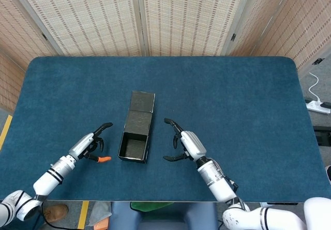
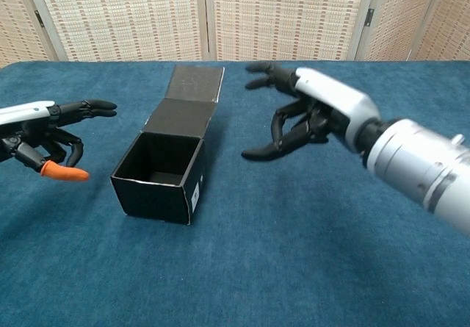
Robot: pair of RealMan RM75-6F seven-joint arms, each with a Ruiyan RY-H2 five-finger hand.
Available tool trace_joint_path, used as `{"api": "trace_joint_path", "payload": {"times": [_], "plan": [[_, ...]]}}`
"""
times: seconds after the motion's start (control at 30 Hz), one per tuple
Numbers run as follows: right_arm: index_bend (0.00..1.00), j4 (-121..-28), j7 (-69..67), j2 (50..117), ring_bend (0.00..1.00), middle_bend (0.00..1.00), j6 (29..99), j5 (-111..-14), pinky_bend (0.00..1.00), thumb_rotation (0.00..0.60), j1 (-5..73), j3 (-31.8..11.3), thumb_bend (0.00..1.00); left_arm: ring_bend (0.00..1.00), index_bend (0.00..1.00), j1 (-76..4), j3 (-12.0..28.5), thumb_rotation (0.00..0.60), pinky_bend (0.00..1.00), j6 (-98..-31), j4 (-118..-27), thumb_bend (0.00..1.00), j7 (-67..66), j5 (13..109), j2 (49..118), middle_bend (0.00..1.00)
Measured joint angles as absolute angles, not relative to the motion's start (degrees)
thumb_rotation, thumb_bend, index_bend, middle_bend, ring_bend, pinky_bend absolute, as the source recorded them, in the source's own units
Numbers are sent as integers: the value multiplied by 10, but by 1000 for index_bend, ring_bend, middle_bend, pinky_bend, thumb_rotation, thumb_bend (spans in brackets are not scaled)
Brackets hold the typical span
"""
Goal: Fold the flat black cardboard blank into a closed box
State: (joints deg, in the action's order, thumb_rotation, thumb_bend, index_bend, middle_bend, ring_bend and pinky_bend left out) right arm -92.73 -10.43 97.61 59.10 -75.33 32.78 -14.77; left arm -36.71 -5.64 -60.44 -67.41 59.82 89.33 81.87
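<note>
The black cardboard box (image 1: 134,146) (image 2: 158,174) stands on the table with its top open and its lid flap (image 1: 140,107) (image 2: 189,93) lying flat behind it, stretched away from me. My left hand (image 1: 91,143) (image 2: 45,130) hovers to the left of the box, fingers apart, holding nothing; one fingertip (image 1: 104,159) (image 2: 64,172) is orange. To the right of the box my right hand (image 1: 184,141) (image 2: 312,115) is lifted clear, fingers spread and curved, with nothing in it. Neither hand touches the box.
The blue cloth table (image 1: 232,101) carries only the box. Woven screens (image 1: 139,18) stand behind the far edge. A white power strip (image 1: 316,106) lies on the floor at the right.
</note>
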Motion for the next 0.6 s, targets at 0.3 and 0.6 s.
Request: {"api": "trace_joint_path", "payload": {"times": [0.3,0.6], "plan": [[0,-1017,-85,909,604,107,608,-738,1000,600,335,-188,17,628,0,-370,-60,600,938,-552,-598,200,654,892,875,0],[0,-1010,-82,915,604,111,613,-722,1000,600,340,-179,18,628,0,-391,-60,600,938,-552,-566,200,703,926,908,0]]}}
